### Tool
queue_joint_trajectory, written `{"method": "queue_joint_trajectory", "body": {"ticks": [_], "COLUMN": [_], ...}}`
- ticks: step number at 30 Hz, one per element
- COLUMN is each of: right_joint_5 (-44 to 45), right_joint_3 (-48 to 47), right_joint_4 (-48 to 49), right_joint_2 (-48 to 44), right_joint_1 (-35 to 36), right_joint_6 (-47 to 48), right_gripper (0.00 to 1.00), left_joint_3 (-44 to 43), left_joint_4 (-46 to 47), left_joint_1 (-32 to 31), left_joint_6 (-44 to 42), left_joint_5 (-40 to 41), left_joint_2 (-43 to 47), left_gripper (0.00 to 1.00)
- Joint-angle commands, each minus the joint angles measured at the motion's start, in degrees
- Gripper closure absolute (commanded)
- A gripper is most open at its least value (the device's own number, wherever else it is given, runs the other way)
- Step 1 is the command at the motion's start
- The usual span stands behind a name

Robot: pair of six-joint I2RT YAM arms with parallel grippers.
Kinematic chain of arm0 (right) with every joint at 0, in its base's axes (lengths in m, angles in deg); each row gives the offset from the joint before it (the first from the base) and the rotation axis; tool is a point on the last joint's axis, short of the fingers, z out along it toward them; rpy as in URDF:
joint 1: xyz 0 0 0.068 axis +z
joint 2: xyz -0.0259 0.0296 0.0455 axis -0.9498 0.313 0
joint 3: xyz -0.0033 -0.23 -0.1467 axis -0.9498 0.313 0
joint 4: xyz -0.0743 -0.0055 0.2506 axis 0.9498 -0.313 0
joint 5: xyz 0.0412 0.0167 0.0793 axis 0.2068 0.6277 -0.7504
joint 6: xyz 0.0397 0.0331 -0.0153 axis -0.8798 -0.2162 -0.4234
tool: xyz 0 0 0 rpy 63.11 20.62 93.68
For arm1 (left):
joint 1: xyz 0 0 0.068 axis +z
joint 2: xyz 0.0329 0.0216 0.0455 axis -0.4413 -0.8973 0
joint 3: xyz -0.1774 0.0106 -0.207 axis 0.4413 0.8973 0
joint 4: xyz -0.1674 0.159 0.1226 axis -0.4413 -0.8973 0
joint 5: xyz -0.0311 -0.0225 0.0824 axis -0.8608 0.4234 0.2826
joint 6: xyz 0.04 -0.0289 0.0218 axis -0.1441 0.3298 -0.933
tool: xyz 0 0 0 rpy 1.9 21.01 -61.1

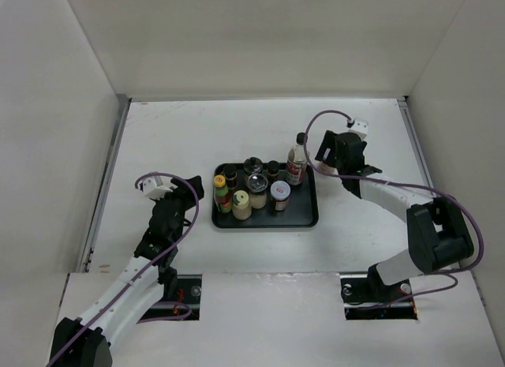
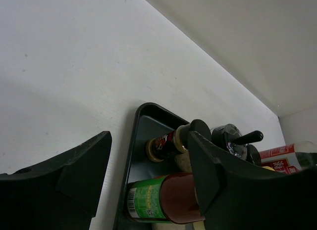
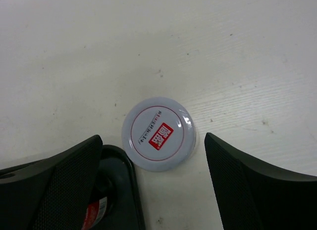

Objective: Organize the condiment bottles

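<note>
The black tray (image 1: 304, 217) holds several condiment bottles: a yellow-capped red-green sauce bottle (image 1: 222, 192), a cream jar (image 1: 241, 204), a white-lidded jar (image 1: 280, 195) and a tall clear black-capped bottle (image 1: 297, 160) at its far right corner. Another white-lidded jar (image 3: 158, 133) stands on the table just outside the tray corner (image 3: 126, 185), between the fingers of my open right gripper (image 3: 152, 141) and touching neither. My left gripper (image 2: 148, 158) hangs left of the tray, open and holding nothing. Beyond its fingers lie the sauce bottle (image 2: 158, 198) and a small dark spice bottle (image 2: 168, 141).
White walls enclose the table (image 1: 173, 138) on three sides. In the top view the right gripper (image 1: 323, 155) covers the jar on the table. The left gripper (image 1: 188, 191) sits close to the tray's left rim.
</note>
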Motion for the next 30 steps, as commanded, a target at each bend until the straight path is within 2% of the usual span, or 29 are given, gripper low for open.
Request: {"method": "queue_joint_trajectory", "body": {"ticks": [1,6,8,13,19,25,30], "right_joint_5": [-2.42,-1.81,-1.02,3.89,8.20,11.63,12.34], "right_joint_3": [-3.18,-3.10,-2.39,1.20,9.11,14.21,16.15], "right_joint_4": [4.43,5.48,6.01,6.71,4.70,-3.82,-6.30], "right_joint_2": [2.69,4.45,4.10,-0.72,-15.38,-29.72,-32.73], "right_joint_1": [-0.57,-0.48,-0.48,-0.14,5.57,14.35,22.00], "right_joint_6": [1.00,0.30,0.04,-0.14,-1.55,-4.09,-6.82], "right_gripper": [0.15,0.28,0.37,0.50,0.51,0.52,0.52], "left_joint_3": [0.62,0.45,0.45,0.36,0.45,0.45,0.45], "left_joint_4": [2.41,2.41,2.50,2.59,2.68,2.59,2.50], "left_joint_1": [0.40,0.05,0.31,-0.04,0.05,0.05,-0.13], "left_joint_6": [-0.59,-0.59,-0.59,-0.59,-0.59,-0.51,-0.59], "left_joint_5": [0.31,0.40,0.14,0.31,0.31,0.31,0.75], "left_joint_2": [0.58,0.40,-0.04,0.23,0.05,0.14,0.40], "left_gripper": [0.39,0.39,0.39,0.39,0.39,0.39,0.39]}}
